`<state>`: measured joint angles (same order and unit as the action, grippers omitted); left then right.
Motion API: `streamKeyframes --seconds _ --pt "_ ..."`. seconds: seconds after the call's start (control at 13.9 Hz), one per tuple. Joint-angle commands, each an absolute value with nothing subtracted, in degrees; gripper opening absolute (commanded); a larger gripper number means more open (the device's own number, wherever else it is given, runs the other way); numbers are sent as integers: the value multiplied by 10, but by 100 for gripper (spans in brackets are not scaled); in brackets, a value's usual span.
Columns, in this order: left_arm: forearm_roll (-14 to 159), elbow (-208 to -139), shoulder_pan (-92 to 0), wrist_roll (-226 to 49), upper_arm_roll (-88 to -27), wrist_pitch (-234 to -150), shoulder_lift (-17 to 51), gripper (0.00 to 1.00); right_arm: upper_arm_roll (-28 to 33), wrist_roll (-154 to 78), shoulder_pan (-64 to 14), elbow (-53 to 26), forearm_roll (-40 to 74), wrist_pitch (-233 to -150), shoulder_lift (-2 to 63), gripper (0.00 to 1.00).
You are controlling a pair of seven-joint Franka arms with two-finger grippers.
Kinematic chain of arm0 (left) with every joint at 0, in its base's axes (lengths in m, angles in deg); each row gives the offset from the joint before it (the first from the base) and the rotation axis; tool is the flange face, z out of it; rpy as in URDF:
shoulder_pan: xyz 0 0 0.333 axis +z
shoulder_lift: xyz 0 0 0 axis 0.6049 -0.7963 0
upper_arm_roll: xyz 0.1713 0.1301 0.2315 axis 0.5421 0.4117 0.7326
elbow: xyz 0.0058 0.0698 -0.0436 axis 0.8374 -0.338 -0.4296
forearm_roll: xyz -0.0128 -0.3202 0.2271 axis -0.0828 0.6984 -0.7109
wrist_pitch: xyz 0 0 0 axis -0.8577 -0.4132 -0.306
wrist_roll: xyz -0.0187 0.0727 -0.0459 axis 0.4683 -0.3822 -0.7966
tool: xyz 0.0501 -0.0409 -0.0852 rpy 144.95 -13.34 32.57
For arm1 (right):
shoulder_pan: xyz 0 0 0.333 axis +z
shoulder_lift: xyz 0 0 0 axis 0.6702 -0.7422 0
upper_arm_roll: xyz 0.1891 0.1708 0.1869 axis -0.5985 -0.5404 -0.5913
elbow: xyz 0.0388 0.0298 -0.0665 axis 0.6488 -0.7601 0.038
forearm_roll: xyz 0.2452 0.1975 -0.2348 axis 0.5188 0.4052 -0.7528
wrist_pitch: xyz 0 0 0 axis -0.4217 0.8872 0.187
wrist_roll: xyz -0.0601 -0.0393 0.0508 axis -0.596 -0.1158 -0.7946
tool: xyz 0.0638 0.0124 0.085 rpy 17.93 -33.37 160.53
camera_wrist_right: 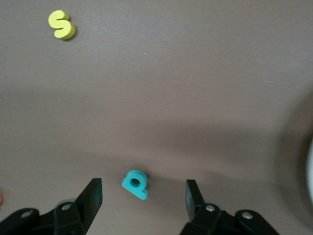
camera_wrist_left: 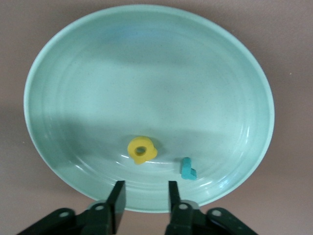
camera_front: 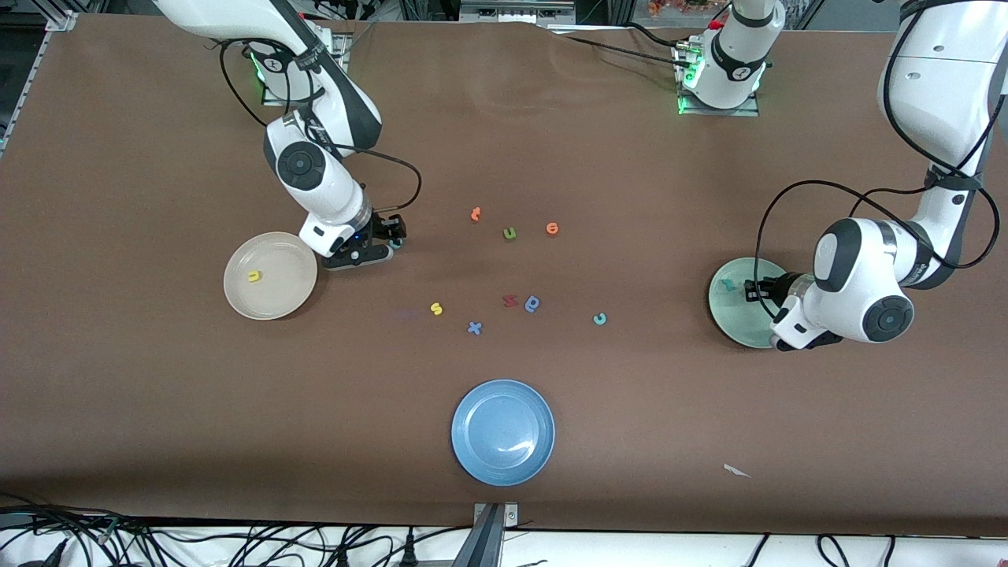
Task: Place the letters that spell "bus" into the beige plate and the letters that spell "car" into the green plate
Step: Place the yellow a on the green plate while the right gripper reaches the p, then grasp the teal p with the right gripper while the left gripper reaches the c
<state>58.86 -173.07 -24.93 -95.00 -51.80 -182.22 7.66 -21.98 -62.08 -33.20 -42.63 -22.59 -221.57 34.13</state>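
- Over the green plate, the left hand hangs parted and empty; "a" and "r" lie inside.
- At the beige plate's three o'clock, the right hand gapes, straddling teal "b"; judged next: descend, pinch.

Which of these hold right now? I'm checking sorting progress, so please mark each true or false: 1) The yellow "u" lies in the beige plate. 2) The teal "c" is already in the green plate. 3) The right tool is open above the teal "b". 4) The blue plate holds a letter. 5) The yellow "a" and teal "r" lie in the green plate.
1) True: the yellow "u" lies in the beige plate.
2) False: the teal "c" lies on the table, short of the green plate.
3) True: the right tool is open above the teal "b".
4) False: the blue plate holds nothing.
5) True: the yellow "a" and teal "r" lie there, beneath the open left tool.
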Motion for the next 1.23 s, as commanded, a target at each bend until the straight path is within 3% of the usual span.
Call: streamKeyframes --seconds 0.0,0.5,1.15 --pt "589 -1734 -250 -953 -523 -1811 113 100 -218 -628 -324 -418 -222 -2229 327 68" --pt "643 -1679 -284 -1203 -586 -1822 119 100 -219 -628 -321 -452 -227 -2276 322 68" --pt "638 -1616 -417 -1500 -584 -1994 14 100 -219 -628 -314 -492 -229 -2328 324 68"
